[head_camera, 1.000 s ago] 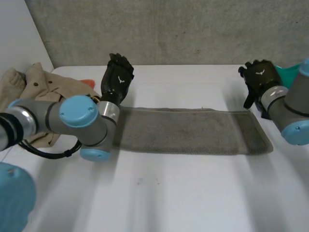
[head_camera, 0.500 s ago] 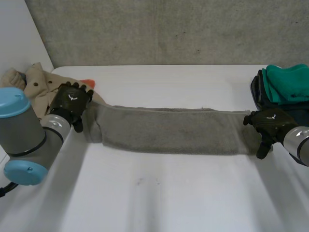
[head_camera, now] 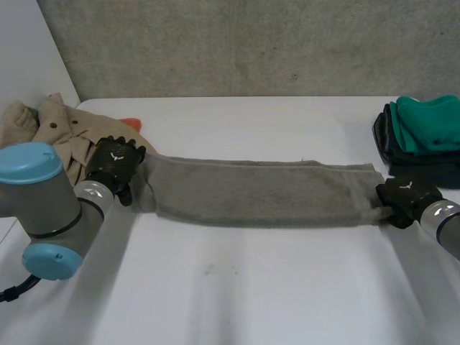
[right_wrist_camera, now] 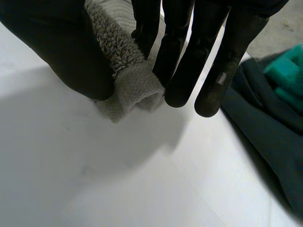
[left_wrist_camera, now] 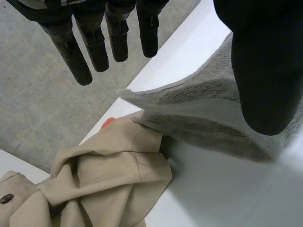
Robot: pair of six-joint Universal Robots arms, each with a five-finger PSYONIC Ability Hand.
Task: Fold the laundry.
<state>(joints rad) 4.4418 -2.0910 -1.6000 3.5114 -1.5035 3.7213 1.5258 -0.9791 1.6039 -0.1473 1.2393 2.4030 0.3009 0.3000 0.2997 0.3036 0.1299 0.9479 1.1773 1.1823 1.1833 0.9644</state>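
A long grey towel (head_camera: 259,190) lies stretched across the white table (head_camera: 244,287). My left hand (head_camera: 115,162) is at its left end. In the left wrist view the fingers (left_wrist_camera: 94,42) are straight and spread away from the thumb (left_wrist_camera: 265,71); the towel's raised corner (left_wrist_camera: 208,109) sits in the gap, with the thumb over it, unpinched. My right hand (head_camera: 402,198) is at the towel's right end. There the thumb and fingers (right_wrist_camera: 208,56) pinch the rolled edge of the towel (right_wrist_camera: 128,80) just above the table.
A crumpled beige garment (head_camera: 50,129) lies at the table's left end, right beside the left hand (left_wrist_camera: 104,179), with something orange (head_camera: 131,123) behind it. A stack of folded teal and dark clothes (head_camera: 424,136) sits at the far right, close to the right hand (right_wrist_camera: 265,118).
The right hand came down from the far right to the towel's right end and closed on its edge. The left hand swung from behind the towel to its left end and settled there.
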